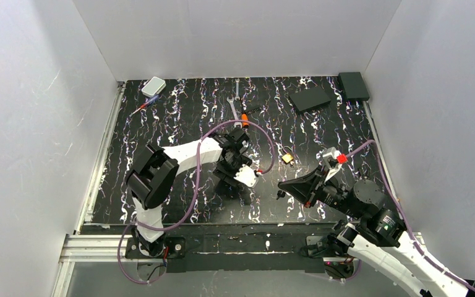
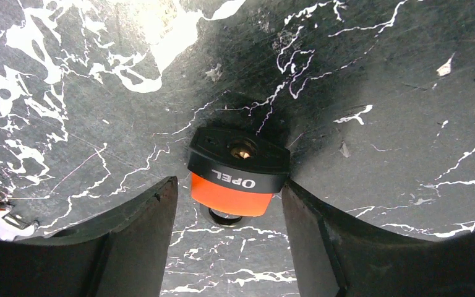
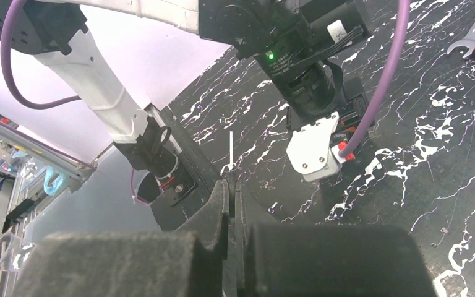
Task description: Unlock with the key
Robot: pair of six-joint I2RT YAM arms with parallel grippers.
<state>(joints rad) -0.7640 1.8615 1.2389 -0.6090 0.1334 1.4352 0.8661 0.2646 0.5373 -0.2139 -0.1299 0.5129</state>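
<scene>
Black, white-veined table (image 1: 179, 124) carries all items. Orange-and-black padlock (image 2: 232, 198), marked OPEL, lies near the front centre of the table, directly under the left arm's wrist; its brass keyhole faces the left wrist camera and part of its shackle shows below the orange body.

Left gripper (image 2: 229, 184): fingers apart, one on each side of the padlock. A gap shows between the left finger (image 2: 142, 235) and the lock body; the other finger sits just beside the lock, and contact cannot be confirmed.

Right gripper (image 3: 232, 182): fingers pressed together on the key (image 3: 231, 148) — only a thin silvery blade shows, upright above the fingertips. The key is held off the table, to the right of the left gripper and apart from the padlock.

Other items:
- small brass padlock (image 1: 287, 158), between the two arms, farther back
- wrenches (image 1: 234, 108), at the centre rear
- pale tin (image 1: 153, 86), at the rear left
- two flat black boxes (image 1: 309, 99) — at the rear right
</scene>
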